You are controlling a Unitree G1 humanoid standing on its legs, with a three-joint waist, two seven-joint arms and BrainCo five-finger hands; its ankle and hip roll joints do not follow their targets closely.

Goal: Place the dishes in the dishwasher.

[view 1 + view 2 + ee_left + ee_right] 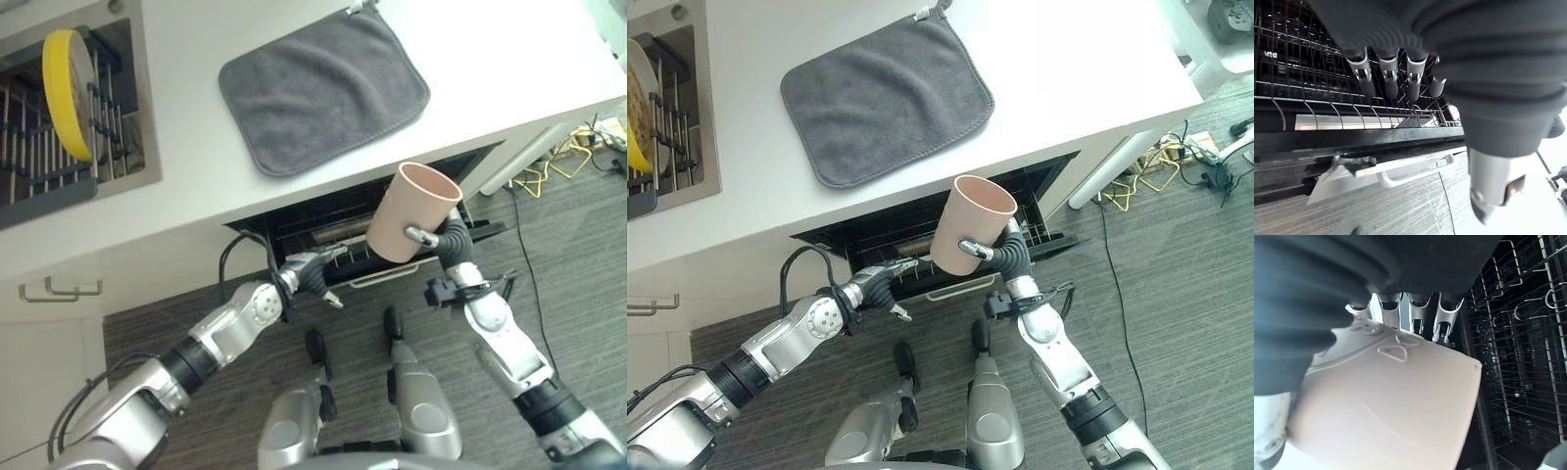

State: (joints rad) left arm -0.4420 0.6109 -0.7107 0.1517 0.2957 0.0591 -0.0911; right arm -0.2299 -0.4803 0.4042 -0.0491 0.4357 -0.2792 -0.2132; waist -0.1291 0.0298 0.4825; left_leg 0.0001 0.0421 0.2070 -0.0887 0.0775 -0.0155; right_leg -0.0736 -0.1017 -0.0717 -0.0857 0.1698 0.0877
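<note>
Cup: pink-beige cup (pixel 412 212) was closest to the head camera, held up in the air above the front edge of the open dishwasher rack (pixel 323 230), mouth tilted up and toward the far right, base toward the near left.
Right hand: right hand (pixel 443 238) had its fingers (pixel 1415 316) curled round the cup's lower wall, thumb on the near side; the cup filled the palm.
Key relation: the rack lay below and to the far left of the cup, so the cup's long axis, I judged, needed tipping over to go mouth-down among the wires.
Left hand: left hand (pixel 312 275) sat at the rack's front rim (pixel 1359 134), left of the cup, fingers (pixel 1390 76) spread open over the wires without clearly gripping one.
Nearer arm: the right one, already carrying.
Tabletop: white tabletop (pixel 509 59) bore a grey drying mat (pixel 323 90); at far left a yellow plate (pixel 67 90) stood on edge in the sink rack (pixel 39 162).
</note>
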